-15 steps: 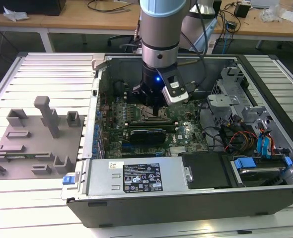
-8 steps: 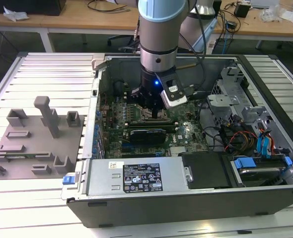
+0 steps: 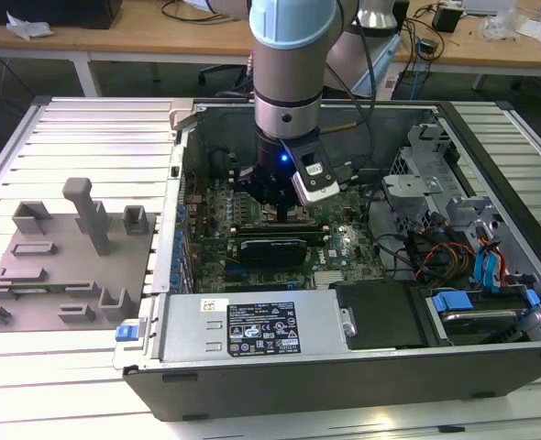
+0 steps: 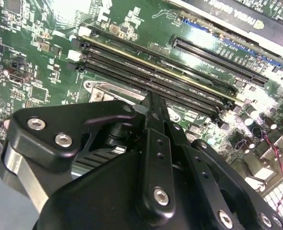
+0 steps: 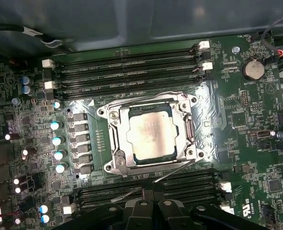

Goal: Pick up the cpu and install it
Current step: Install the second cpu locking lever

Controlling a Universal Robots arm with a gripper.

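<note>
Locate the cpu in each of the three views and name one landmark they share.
Exterior view: the cpu is hidden beneath the gripper, which sits low over the green motherboard inside the open case.
First wrist view: the cpu lies in the metal-framed socket, mid-picture, between the banks of memory slots.
Second wrist view: the gripper body covers it; a corner of the socket frame shows beside the memory slots.
Shared landmark: the green motherboard.

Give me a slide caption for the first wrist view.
The cpu sits inside the metal-framed socket on the green motherboard.
</note>
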